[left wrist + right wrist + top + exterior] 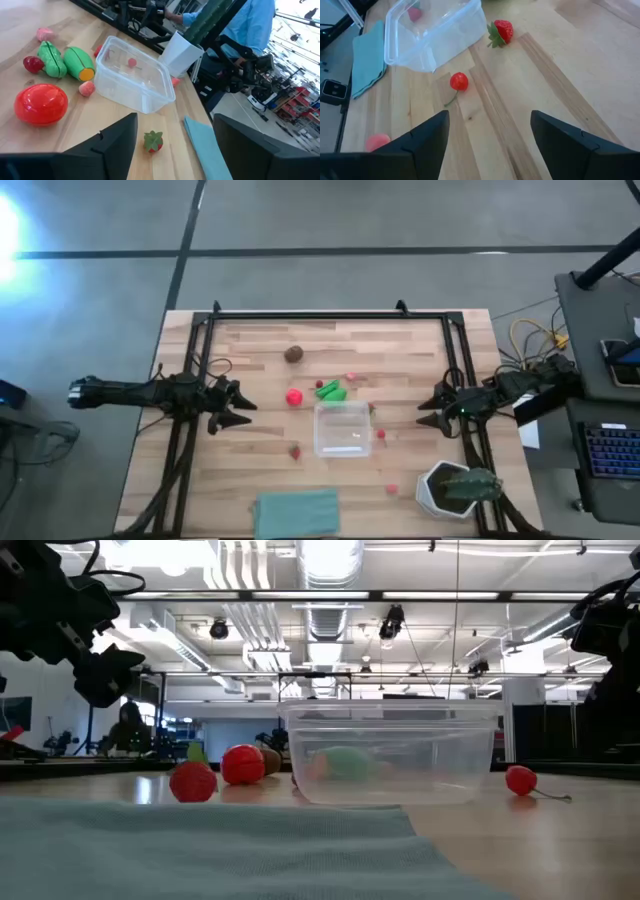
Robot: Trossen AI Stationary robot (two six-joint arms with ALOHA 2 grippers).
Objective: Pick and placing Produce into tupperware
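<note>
We're at the start: tupperware sits mid-tabletop, apparently empty, produce scattered around it. Left claw and right claw both hover wide, holding nothing. Next we'd reach for the red ball.

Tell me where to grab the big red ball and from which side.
Grip the red ball across its widest middle, coming straight down with the left gripper, which is nearest. It is smooth and round and sits clear of the tupperware, so any jaw angle should work.

overhead, table-level, two wrist views, all sharing tupperware
</note>
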